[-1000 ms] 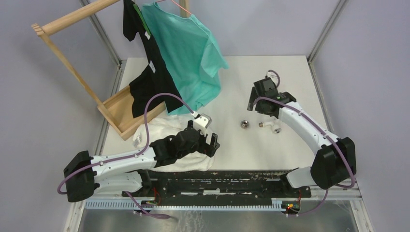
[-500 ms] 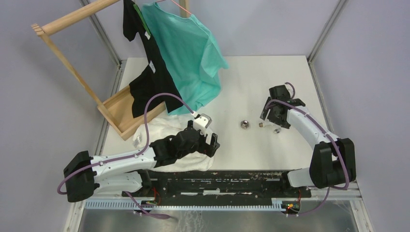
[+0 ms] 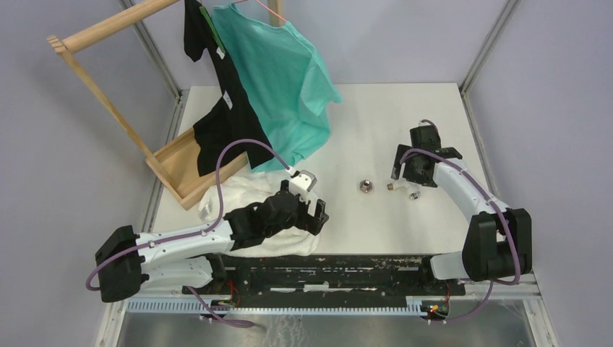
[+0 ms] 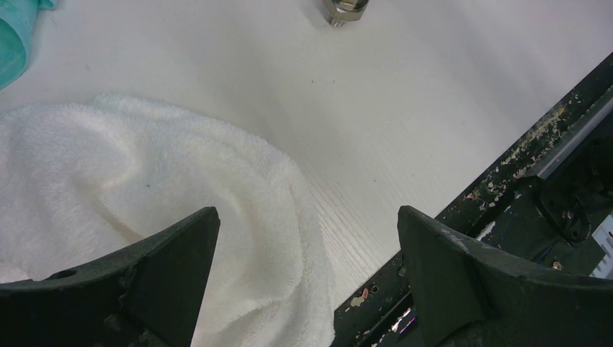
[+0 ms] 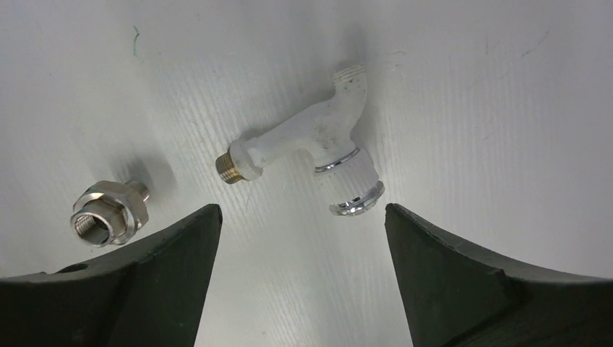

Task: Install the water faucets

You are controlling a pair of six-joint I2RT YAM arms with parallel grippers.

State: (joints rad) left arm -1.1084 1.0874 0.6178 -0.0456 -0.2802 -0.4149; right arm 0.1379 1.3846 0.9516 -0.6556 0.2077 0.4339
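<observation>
Looking down through the right wrist camera, I see the right gripper released, its two dark fingers spread wide and hanging above the white table with nothing between the pads. The white plastic faucet lies on its side on the table just beyond the fingertips, roughly centred in the gap between them and touching neither finger. Its brass threaded end points toward the left of that view, and two chrome rings circle its thicker end, which lies nearest the fingers. The silver threaded fitting lies apart from the faucet, close to the tip of the finger on the left of that view, with its open bore turned toward the camera; I cannot tell whether the finger touches it. From the top camera, both parts sit on the right half of the table, the fitting to the left of the faucet and the right gripper just behind them. My left gripper is also released, jaws fully apart, hovering low over the edge of a white towel near the front of the table and gripping nothing. At the back left stands a wooden rack with a teal shirt and a black shirt hanging from it.
</observation>
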